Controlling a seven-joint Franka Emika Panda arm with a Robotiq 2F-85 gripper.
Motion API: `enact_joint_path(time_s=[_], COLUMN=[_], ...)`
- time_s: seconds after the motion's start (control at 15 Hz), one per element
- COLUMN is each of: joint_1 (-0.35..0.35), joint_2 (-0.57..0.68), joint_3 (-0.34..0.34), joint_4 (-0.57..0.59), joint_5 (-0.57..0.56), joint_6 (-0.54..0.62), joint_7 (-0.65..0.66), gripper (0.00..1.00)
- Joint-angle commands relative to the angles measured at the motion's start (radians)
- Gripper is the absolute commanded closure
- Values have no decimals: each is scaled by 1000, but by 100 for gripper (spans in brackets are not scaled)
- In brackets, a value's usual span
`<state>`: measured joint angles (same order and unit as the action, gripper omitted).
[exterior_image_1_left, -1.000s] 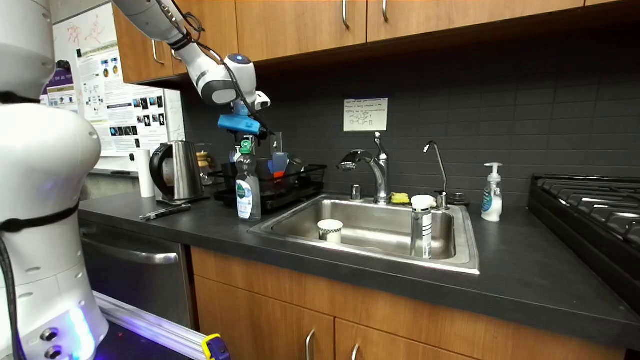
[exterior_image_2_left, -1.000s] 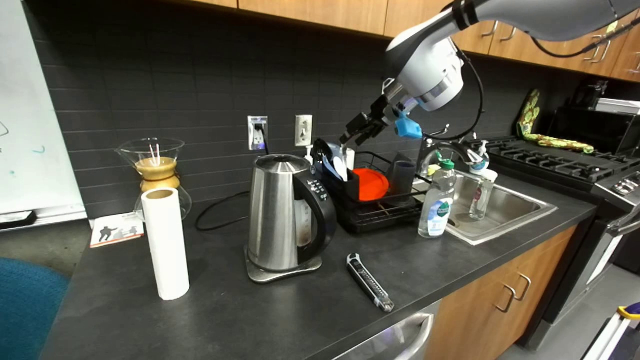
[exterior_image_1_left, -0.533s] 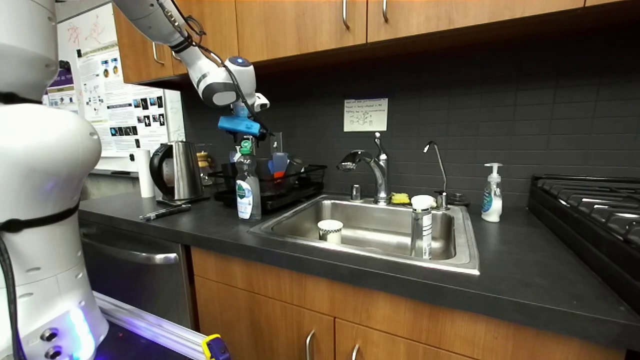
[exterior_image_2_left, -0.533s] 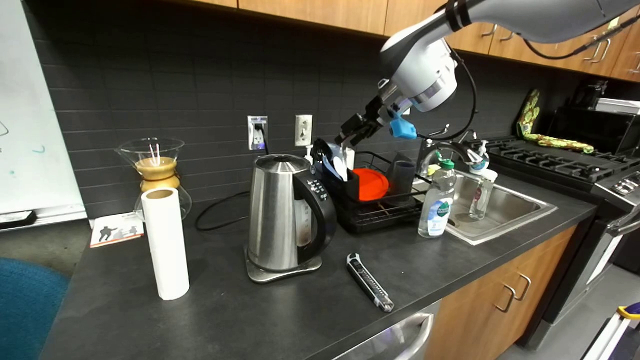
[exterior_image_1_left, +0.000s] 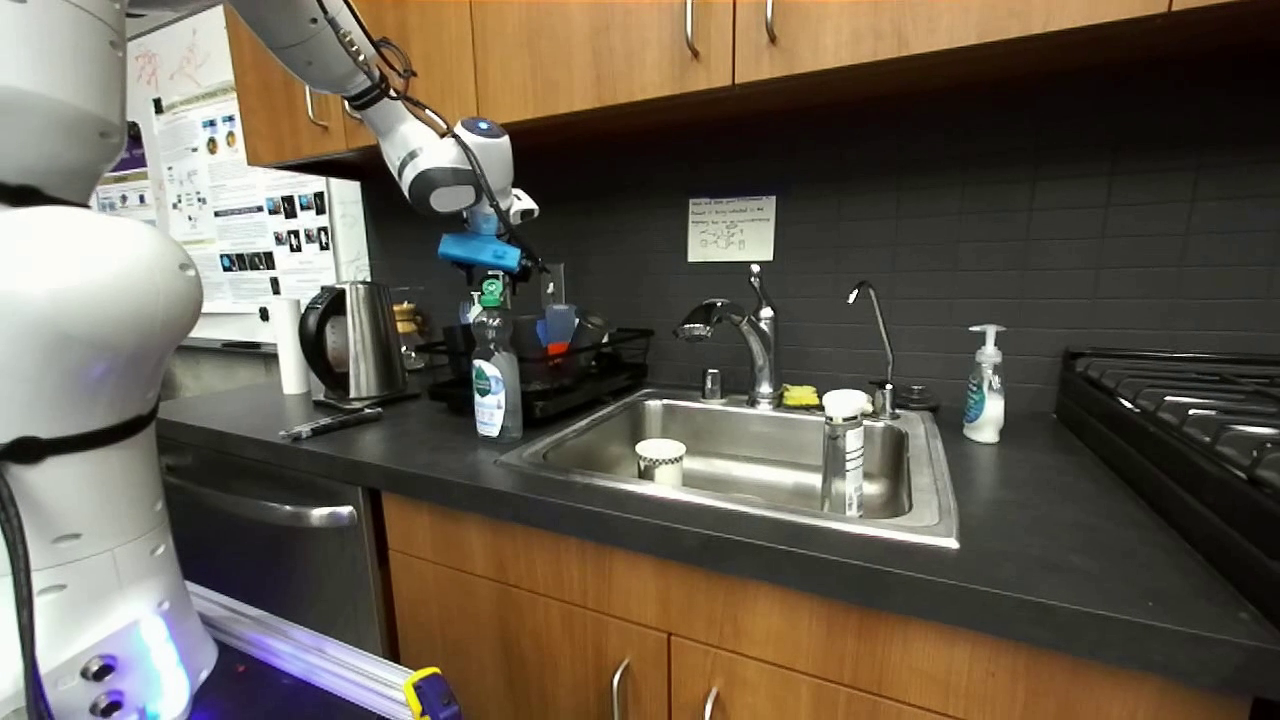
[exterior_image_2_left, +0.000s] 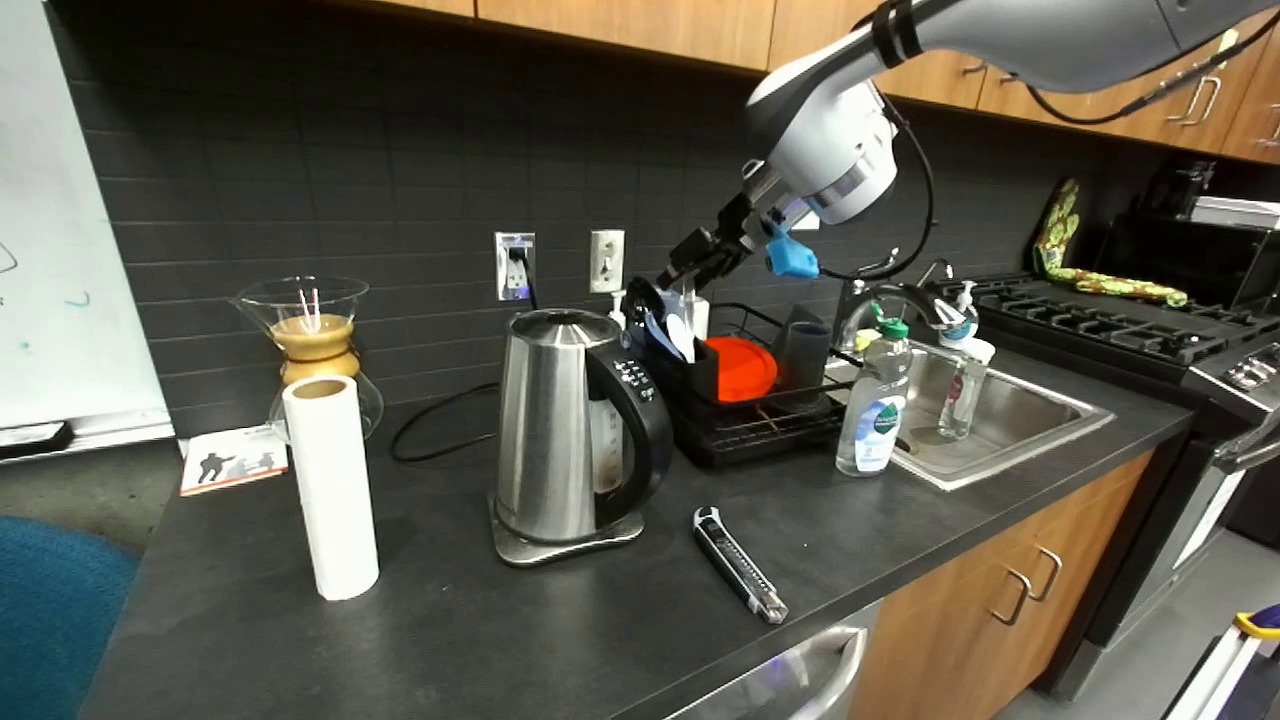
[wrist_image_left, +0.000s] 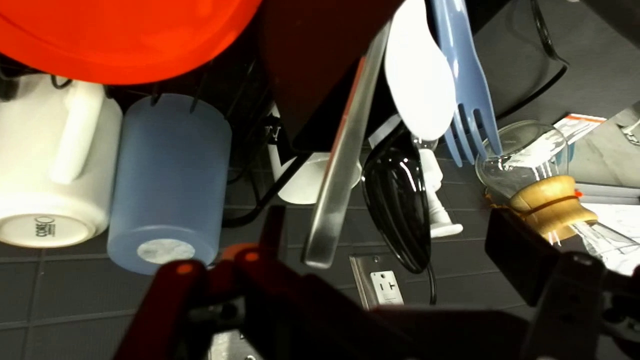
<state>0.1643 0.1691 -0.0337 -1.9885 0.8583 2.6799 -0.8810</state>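
Inside the black utensil holder (exterior_image_2_left: 703, 376), at one end of the dish rack (exterior_image_2_left: 760, 440) near the back edge of the counter (exterior_image_2_left: 480, 640), stand a black spoon (wrist_image_left: 397, 200), a metal handle (wrist_image_left: 345, 165), a white spoon (wrist_image_left: 421, 70) and a blue fork (wrist_image_left: 467, 75). At their tops hangs the gripper (wrist_image_left: 395, 243), jaws spread wide and with hold of nothing; the wrist view shows the metal handle and black spoon in its gap, though whether it touches either cannot be told. The rack also bears a red dish (wrist_image_left: 120, 40), a blue cup (wrist_image_left: 170, 185) and a white mug (wrist_image_left: 50, 165). Before it, just beside the sink (exterior_image_1_left: 750, 440), stands a green-capped bottle (exterior_image_1_left: 495, 390). The steel kettle (exterior_image_2_left: 548, 430) stands between the rack and a white roll (exterior_image_2_left: 333, 490); a utility knife (exterior_image_2_left: 738, 565) lies toward the counter's front edge.
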Motion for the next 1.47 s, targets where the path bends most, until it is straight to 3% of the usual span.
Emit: enact_joint_path(time_s=[0.0, 0.2, 0.27, 0.4, 1.0, 1.4], joint_1=[-5, -6, -6, -6, -16, -11], joint_2=[27, 32, 31, 31, 11, -36], joint_3=[7, 8, 7, 4, 1, 6], joint_4=[43, 51, 51, 46, 17, -30], joint_5=[11, 11, 9, 1, 11, 22], joint_6=[-29, -43, -44, -48, -43, -13], joint_7=[-22, -19, -17, -6, -11, -23], gripper=[0, 0, 25, 31, 100, 99])
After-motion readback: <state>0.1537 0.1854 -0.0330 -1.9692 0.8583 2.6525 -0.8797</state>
